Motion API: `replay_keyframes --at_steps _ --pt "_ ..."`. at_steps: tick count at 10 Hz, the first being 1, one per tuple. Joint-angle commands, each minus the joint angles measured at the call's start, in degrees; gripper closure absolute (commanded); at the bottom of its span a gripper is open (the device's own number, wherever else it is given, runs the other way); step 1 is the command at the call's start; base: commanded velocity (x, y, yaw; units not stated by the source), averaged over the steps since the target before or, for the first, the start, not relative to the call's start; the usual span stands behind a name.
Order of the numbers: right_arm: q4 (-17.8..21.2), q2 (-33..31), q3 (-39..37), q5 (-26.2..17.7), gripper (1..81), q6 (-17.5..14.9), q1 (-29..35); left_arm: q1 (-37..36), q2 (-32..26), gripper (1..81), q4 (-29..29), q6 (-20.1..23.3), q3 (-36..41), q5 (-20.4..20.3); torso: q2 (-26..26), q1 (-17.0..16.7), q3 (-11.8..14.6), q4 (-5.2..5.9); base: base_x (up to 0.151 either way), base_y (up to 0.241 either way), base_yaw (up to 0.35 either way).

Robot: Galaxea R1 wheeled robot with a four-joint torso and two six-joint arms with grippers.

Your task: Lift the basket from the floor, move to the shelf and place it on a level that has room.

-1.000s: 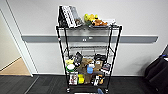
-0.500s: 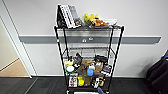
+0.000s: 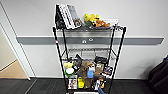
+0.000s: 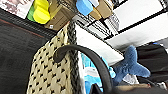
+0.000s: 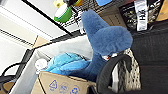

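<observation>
Both end effectors are clamped on the basket. In the left wrist view the basket [image 4: 53, 75] is seen very close, its cream perforated side and dark braided corner crossed by a dark curved handle [image 4: 87, 60]; a blue plush [image 4: 130, 66] and a white lining are seen inside it. In the right wrist view the same blue plush [image 5: 105, 37] rises from the basket [image 5: 130, 72], beside a cardboard box [image 5: 62, 83] printed with recycling marks. The basket is seen just beside the shelf's lower tiers, above dark carpet floor [image 4: 17, 47]. In the head view the shelf [image 3: 87, 50] stands against a white wall; books [image 3: 67, 16] and a yellow plush [image 3: 91, 18] are carried on its top tier, the second level [image 3: 87, 50] is seen bare, and the lower tiers are crowded.
</observation>
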Motion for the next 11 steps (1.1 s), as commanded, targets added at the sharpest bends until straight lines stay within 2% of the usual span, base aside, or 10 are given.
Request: replay_keyframes --at_steps 1,11 --pt "1.08 -3.92 10.13 4.87 81.1 0.41 8.59 -8.74 -3.15 81.1 -0.64 -0.15 7.83 -1.92 0.00 0.00 0.00 0.00 0.104 0.000 0.000" --pt "0.81 -7.97 17.26 6.90 81.1 0.41 9.03 -8.38 -7.46 81.1 -0.55 0.02 15.49 -4.47 0.00 0.00 0.00 0.00 0.094 0.000 0.000"
